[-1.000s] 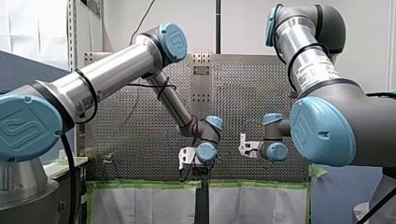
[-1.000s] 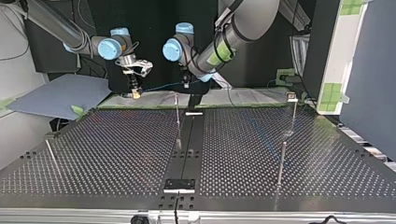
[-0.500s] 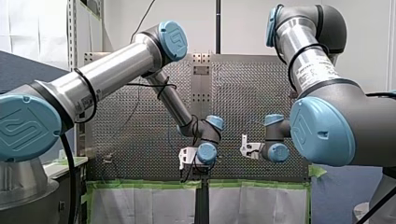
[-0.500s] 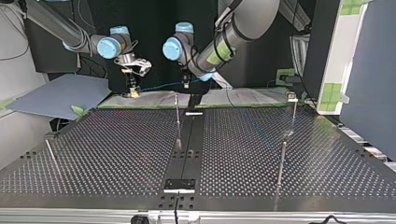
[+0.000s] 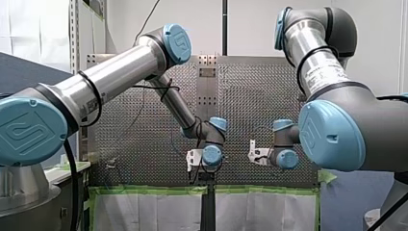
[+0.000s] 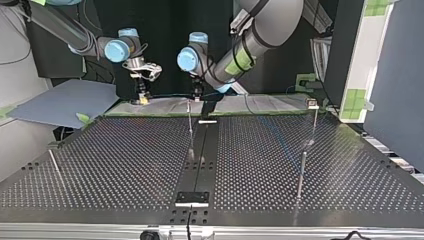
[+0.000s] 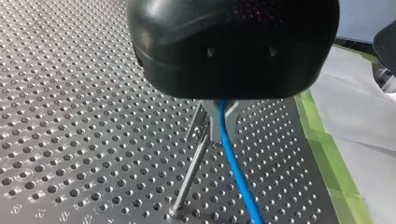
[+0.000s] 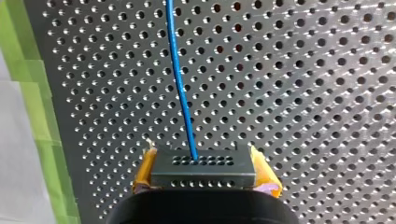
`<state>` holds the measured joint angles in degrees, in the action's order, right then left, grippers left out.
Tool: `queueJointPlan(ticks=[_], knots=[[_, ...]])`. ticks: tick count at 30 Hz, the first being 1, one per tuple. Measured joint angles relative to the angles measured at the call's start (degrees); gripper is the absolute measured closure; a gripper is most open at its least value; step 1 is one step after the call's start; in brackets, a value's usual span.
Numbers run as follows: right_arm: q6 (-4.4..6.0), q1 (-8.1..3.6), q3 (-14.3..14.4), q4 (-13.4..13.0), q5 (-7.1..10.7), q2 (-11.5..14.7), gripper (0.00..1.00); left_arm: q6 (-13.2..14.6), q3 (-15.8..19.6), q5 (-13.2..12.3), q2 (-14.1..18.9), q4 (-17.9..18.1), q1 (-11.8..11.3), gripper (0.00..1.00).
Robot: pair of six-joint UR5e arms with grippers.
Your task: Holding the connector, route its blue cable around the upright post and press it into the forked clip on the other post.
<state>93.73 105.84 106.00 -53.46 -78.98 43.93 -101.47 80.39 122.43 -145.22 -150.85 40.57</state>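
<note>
My left arm (image 5: 120, 72) comes in with its elbow raised and its forearm angled down, the wrist folded low at the taped edge of the silver perforated metal table (image 6: 125, 160). My right arm (image 5: 317, 62) has its silver link standing steeply at the front view's right. Its wrist sits about level with the other, with a gap between them. In the top view both grippers hang straight down.

My right gripper (image 8: 204, 161) has its yellow pads (image 8: 264, 173) clamped on either end of the dark grey, box-shaped connector (image 8: 203, 175), whose face carries two rows of small holes. The thin, glossy blue cable (image 8: 180, 79) leaves the middle of that face and runs out over the table.

My left gripper (image 7: 219, 135), a rounded black housing with its fingers hidden beneath, is closed around the cable, which hangs out below the housing. Just beside it stands a slim steel post (image 7: 189, 179). Whether cable and post touch, I cannot tell. Green tape (image 7: 322, 140) lines the table's edge.
</note>
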Motion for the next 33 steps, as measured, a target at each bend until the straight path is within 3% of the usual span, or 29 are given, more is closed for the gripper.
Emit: queueJointPlan(ticks=[9, 23, 33], knots=[[0.51, -0.19, -0.2, -1.2, 0.18, -1.3, 1.0, 0.0, 0.0, -1.1, -0.1, -0.8, -1.1, 1.0], [2.39, -0.69, -1.0, -2.8, 0.78, -1.9, 1.0, 0.0, -0.5, -4.0, -0.7, -1.1, -3.3, 1.0], [1.39, -0.82, -3.3, 0.3, 0.83, -4.8, 1.0, -1.0, -2.6, -5.1, -1.7, -1.9, -3.8, 1.0]])
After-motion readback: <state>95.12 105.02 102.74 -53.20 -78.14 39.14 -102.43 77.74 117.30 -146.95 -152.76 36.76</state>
